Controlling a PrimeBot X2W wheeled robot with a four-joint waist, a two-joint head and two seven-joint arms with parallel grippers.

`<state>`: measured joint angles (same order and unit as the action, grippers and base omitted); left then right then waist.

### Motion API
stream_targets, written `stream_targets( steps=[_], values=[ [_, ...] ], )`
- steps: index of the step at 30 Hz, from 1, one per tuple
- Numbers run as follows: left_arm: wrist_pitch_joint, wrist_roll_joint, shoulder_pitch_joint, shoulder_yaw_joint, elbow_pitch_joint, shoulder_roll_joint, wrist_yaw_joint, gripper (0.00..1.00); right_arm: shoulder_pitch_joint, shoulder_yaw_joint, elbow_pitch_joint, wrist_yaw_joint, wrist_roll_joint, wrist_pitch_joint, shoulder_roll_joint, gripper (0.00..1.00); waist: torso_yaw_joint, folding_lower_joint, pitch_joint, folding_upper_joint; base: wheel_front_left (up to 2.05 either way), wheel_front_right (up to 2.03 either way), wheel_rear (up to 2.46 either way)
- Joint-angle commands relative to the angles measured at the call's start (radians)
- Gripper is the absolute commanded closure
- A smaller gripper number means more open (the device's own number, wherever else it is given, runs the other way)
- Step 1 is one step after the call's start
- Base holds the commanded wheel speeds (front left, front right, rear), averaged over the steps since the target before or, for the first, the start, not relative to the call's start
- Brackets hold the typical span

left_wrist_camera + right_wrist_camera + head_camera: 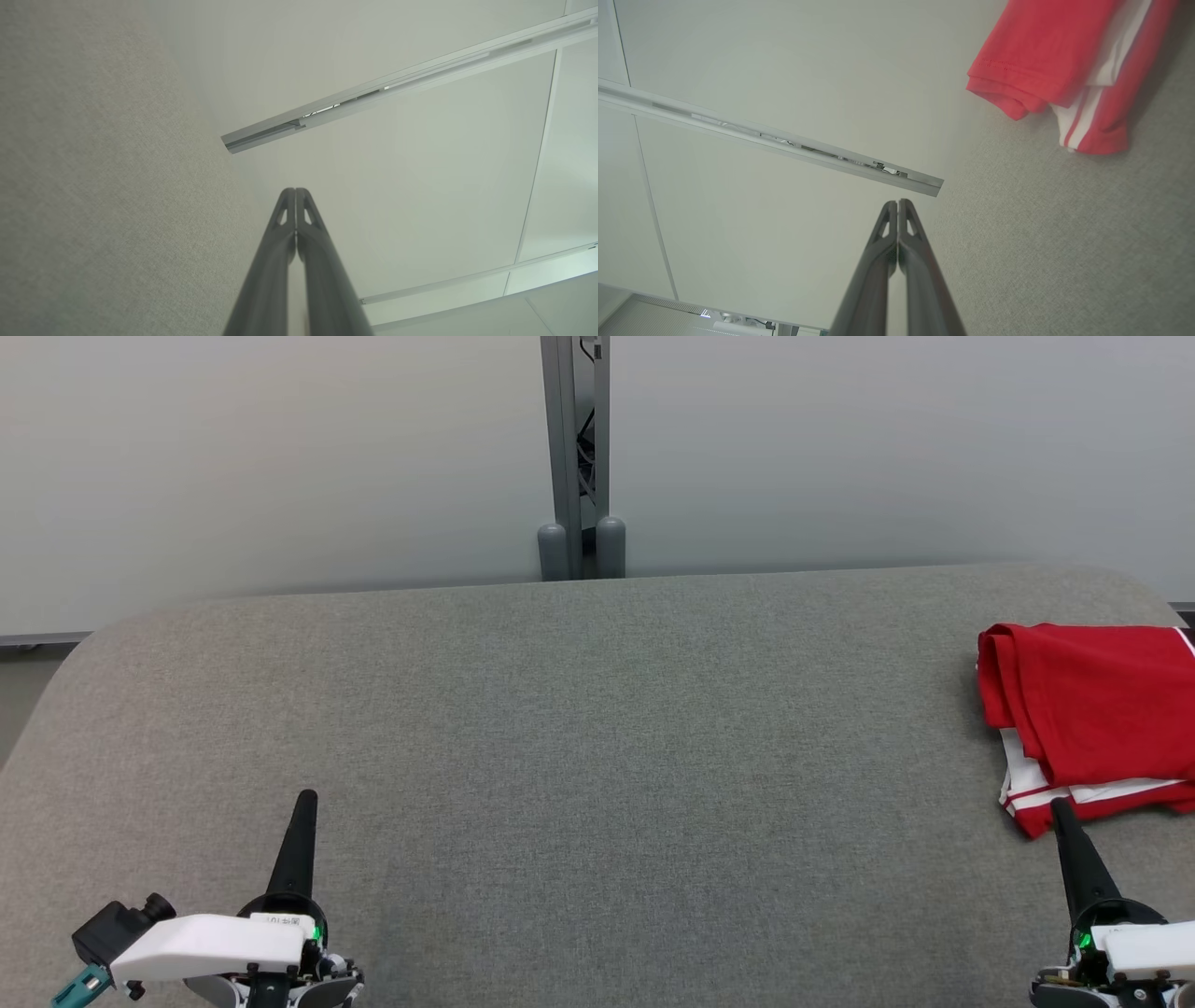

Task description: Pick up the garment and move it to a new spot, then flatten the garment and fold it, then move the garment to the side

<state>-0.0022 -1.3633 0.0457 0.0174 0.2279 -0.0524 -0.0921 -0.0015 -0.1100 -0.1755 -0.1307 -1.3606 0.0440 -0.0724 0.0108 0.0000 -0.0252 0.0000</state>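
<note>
Grey fabric bench, folded red-and-white garment just ahead of right tool, left tool well apart from it, both tools pinched closed, empty.

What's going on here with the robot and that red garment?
Nothing is being handled right now. The red and white garment lies folded near the right edge of the grey table. The left end effector and right end effector are both shut and empty at the near side. The folding looks done.
</note>
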Motion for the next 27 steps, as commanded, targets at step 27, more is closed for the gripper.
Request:
stream_targets(
  steps=[27],
  values=[
    [0.052,-0.204,0.055,-0.033,0.004,-0.007,-0.034,1.0,-0.038,-0.036,-0.007,0.0,-0.219,0.067,-0.009,1.0,-0.008,0.0,0.019,0.0,0.0,0.0,0.0]
  ],
)
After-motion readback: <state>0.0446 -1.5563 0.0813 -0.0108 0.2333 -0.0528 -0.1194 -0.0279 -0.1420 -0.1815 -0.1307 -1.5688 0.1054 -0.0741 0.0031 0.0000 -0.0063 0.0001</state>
